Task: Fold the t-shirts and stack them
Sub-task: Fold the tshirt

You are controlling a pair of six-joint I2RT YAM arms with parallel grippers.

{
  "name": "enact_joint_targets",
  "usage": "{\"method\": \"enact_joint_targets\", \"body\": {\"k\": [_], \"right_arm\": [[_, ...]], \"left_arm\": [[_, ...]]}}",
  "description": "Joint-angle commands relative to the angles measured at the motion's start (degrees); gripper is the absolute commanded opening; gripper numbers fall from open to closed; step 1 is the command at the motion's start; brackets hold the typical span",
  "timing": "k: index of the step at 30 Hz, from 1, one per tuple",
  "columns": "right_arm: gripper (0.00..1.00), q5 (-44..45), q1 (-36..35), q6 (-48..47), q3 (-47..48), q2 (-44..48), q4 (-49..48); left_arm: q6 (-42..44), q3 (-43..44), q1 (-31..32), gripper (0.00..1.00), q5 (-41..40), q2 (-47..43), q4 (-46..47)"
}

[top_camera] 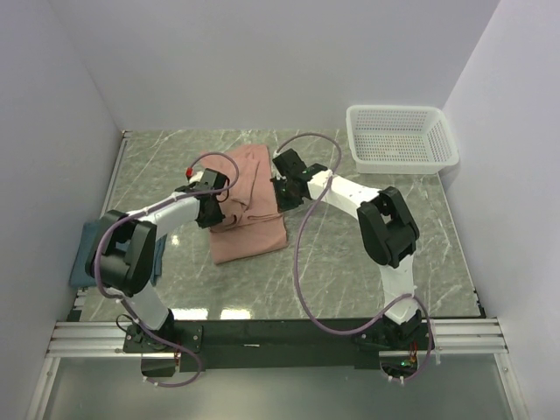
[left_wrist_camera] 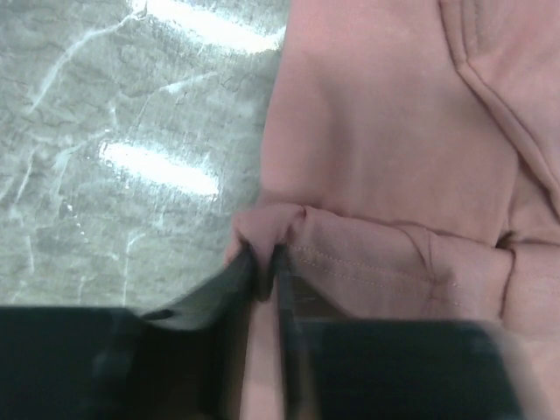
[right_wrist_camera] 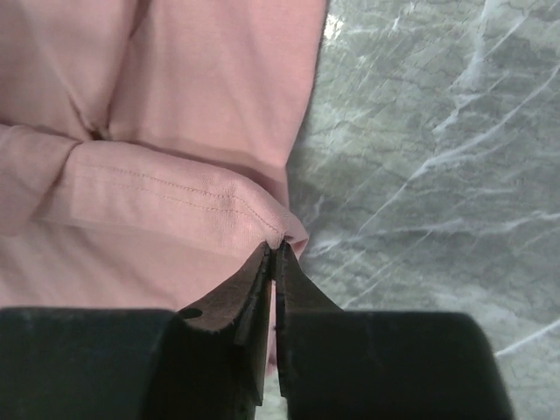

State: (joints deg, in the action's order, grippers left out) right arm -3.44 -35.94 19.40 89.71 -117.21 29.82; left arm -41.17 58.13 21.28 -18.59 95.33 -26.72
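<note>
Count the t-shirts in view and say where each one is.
2. The salmon-pink t-shirt lies part-folded at the middle of the table; the dark teal-blue t-shirt sits at the table's left edge, partly hidden by the left arm. Others could be hidden beneath.

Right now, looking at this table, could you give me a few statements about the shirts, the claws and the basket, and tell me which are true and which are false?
1. The left gripper and the right gripper each pinch an edge of the pink t-shirt. True.
2. The white basket holds a shirt. False: nothing shows inside it.
3. The teal t-shirt lies at the left edge of the table, partly under the left arm. True.
4. The pink t-shirt is stacked on the teal one. False: they lie apart, the pink one mid-table.
</note>
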Motion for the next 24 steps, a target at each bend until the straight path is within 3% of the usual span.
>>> {"method": "enact_joint_targets", "body": {"k": [1, 3, 7, 12, 18, 24], "right_arm": [[0.14, 1.6, 0.6, -1.0, 1.9, -0.1, -2.7], [0.22, 2.1, 0.6, -0.9, 1.5, 1.6, -2.8], [0.29, 3.1, 0.4, 0.3, -0.4, 5.9, -3.9], [0.30, 3.3, -1.5, 2.2, -4.5, 12.4, -7.0], [0.29, -1.0, -5.4, 4.6, -11.6, 13.9, -15.4], [0.26, -2.0, -9.1, 7.1, -12.9, 9.1, -20.5]], "left_arm": [[-1.1, 2.2, -0.3, 0.25, -1.5, 1.9, 2.4], [-1.7, 1.2, -0.3, 0.34, -1.3, -0.4, 2.8], [-3.6, 1.5, -0.3, 0.65, -3.5, -6.2, 0.6], [-6.7, 1.6, 1.0, 0.71, -6.0, -15.8, -4.0], [-9.5, -6.0, 8.1, 0.55, -1.6, -23.5, -0.9], [-13.1, -12.1, 15.2, 0.27, 0.1, -19.5, 4.9]]}}
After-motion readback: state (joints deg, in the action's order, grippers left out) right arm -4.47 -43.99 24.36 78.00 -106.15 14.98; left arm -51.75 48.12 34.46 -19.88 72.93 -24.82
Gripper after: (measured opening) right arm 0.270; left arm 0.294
